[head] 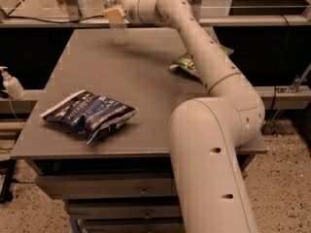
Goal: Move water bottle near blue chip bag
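The water bottle (118, 32), clear ribbed plastic with a white cap, stands upright at the far edge of the grey table (146, 96), left of its middle. My gripper (114, 14) is at the bottle's upper part, reaching in from the right, and its cream tip covers the bottle's shoulder. The blue chip bag (90, 114), dark navy with white "POTATO" lettering, lies flat near the table's front left corner, far from the bottle.
A green chip bag (186, 63) lies at the table's right side, partly hidden behind my arm. A small white pump bottle (10, 84) stands off the table to the left. A metal rail runs behind the table.
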Motion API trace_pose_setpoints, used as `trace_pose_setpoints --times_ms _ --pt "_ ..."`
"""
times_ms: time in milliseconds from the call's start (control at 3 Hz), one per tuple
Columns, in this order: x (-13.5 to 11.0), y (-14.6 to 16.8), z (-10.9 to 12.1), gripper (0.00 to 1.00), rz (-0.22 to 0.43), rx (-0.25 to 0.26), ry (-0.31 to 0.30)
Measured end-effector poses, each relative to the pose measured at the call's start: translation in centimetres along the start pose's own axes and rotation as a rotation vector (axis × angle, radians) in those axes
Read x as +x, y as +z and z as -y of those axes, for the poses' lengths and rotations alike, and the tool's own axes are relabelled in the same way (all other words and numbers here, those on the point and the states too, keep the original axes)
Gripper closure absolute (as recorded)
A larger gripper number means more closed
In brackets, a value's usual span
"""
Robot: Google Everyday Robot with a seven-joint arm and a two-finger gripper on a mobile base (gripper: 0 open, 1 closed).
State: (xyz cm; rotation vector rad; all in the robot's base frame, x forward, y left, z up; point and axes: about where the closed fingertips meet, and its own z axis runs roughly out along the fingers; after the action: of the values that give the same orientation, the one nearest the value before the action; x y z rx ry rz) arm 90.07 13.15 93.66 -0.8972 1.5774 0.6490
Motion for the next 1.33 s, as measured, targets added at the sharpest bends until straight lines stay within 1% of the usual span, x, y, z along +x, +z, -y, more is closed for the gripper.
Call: trace_pose_setpoints --times_ms 333,667,1000,1333 --pt "-0.2 -2.3 0.1 0.87 -0.002 -0.003 -0.011" --pt "-0.9 -6.9 -0.8 1.0 0.021 -0.02 -0.016" --pt "-3.0 -13.1 -3.5 1.0 0.083 -0.038 -0.008" --pt "-4.2 -18.6 -8.1 1.0 0.128 -0.071 0.028"
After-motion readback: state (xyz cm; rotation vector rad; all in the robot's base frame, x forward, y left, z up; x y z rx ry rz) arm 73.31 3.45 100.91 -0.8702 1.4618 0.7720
